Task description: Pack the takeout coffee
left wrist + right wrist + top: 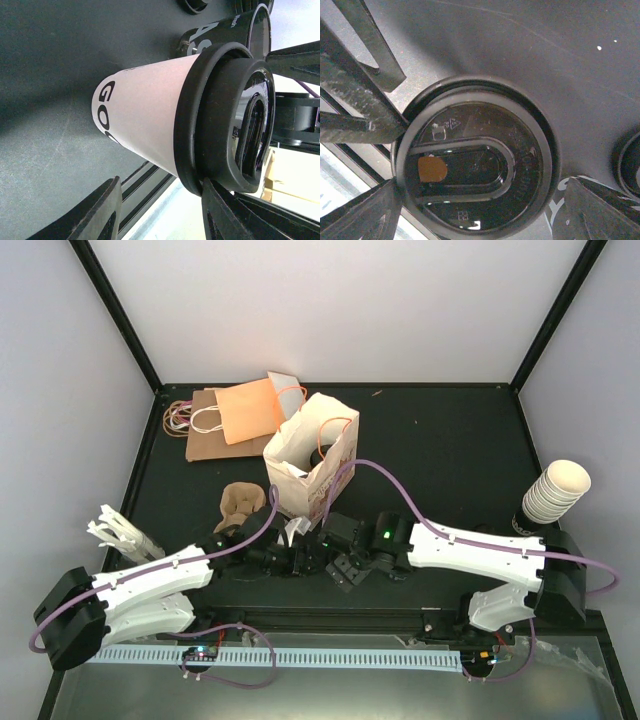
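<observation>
**Lidded cup between both grippers, neither clamped on it**

The takeout coffee is at the middle front of the table, just in front of the white paper bag, where the two arms meet. In the top view the grippers cover it almost wholly and it cannot be picked out there. The left wrist view shows a cream tapered side with dark print cut off, only "GO" readable. The black lid is on. Cannot tell if the base rests on the table.

Left gripper: fingers about half apart, lined up along the cup's height, not around it. The one at lid level looks to touch the lid rim; the other is clear of the cup wall. No clamp. Finger roots are cut off by the frame.

Right gripper: above the lid, looking down, fingers wide, one on each side. One is close at the rim, contact unclear; the other stands apart with table showing between. Only the tips are in frame.

Two dark bars cross the upper left of the right wrist view, one reaching the rim; hard to say what they are.

A dark object with white letters is near the cup, partly hidden behind the lid. The stack of cream cups is well apart at the table's right edge.
</observation>
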Motion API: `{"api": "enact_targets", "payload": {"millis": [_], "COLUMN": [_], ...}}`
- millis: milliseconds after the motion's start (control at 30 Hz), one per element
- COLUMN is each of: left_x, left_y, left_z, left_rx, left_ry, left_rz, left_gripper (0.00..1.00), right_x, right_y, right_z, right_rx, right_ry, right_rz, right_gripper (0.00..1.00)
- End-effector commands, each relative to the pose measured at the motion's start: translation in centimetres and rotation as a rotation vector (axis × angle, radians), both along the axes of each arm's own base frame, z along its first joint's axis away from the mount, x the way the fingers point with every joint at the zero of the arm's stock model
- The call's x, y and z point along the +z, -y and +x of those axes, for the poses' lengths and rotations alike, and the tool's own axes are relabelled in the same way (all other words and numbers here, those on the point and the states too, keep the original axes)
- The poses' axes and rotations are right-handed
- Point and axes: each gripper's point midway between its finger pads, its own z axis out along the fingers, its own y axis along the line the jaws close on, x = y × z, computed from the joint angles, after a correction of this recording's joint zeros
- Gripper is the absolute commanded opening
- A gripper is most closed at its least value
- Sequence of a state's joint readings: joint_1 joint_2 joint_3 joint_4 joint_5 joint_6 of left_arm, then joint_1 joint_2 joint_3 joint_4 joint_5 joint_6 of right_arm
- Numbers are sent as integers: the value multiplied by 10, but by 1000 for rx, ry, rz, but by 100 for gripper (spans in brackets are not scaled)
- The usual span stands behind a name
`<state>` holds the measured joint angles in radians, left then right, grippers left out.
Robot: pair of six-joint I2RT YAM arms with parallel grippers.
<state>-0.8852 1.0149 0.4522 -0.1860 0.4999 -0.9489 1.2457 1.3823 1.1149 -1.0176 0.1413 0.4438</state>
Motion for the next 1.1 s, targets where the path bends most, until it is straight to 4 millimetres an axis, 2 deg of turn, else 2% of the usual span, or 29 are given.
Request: {"api": "enact_targets", "payload": {"millis": [0,200,367,500,733,867,1067], "left_x": [-2,4,15,30,59,56,47], "left_y": [-3,2,10,14,15,13,11], "left_z": [3,3,3,5,9,9,12], "left_rx": [15,6,-6,-4,14,18,40], "left_ry": [3,11,19,46,90,91,76], "left_rz": [46,17,-25,-68,-123,-110,-80], "left_gripper": [46,46,50,56,60,58,49], "right_x": [5,4,6,9,15,15,12], "right_y": [-9,-8,-5,-1,4,2,-5], "right_z": [8,8,9,8,8,8,10], "right_rx": [-5,-4,-7,-9,-14,-11,-9], "right_ry": [18,16,22,29,36,36,30], "right_rz": [21,18,11,11,15,18,20], "right_gripper": [90,86,86,86,87,85,82]}}
